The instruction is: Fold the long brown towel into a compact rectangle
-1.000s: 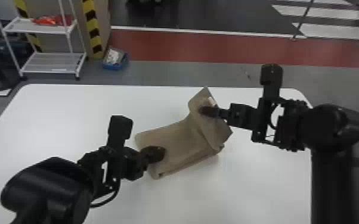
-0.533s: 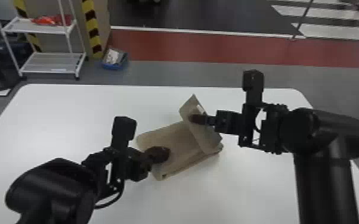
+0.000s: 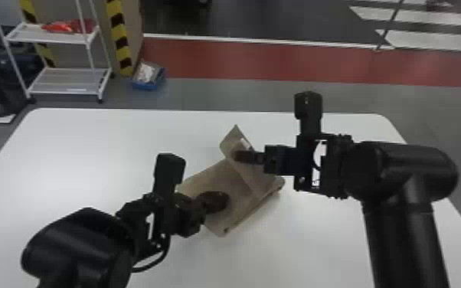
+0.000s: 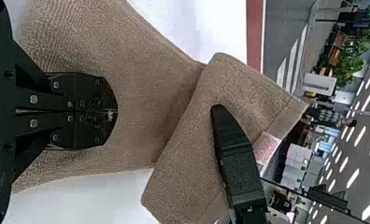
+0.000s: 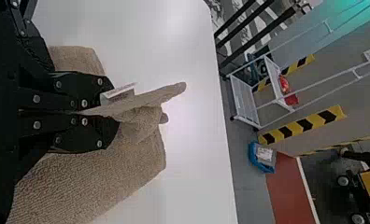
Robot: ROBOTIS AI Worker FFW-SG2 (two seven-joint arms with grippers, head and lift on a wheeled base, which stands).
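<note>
Bkgd.: red floor band (image 3: 279, 63) across gray flooring, w/ white wire rack (image 3: 61, 82) at L rear, red item (image 3: 63, 26) on its upper shelf, & blue bin (image 3: 147, 84) on floor beside it; yellow-black striped tape (image 3: 118, 34) runs upright betw. rack & bin. Foregr.: white table (image 3: 88, 153), rounded far corners.

Brown towel (image 3: 218, 180) lies near mid-table, set at a slant, part folded: flatter portion on tabletop toward robot's L, R end raised as a flap leaning over the rest. White tag (image 3: 245, 144) at flap's edge.

L gripper (image 3: 224, 201), head view: over flatter portion, coming in from L. L wrist view: L gripper (image 4: 117, 112) w/ both fingers together, no gap, nothing seen betw. them; whether tips press on cloth, can't tell.

R gripper (image 3: 237, 156), head view: at raised flap, higher up. R wrist view: R gripper (image 5: 114, 112) closed w/ thin layer of towel pinched betw. fingers, cloth edge jutting past tips, tag just beside them.
</note>
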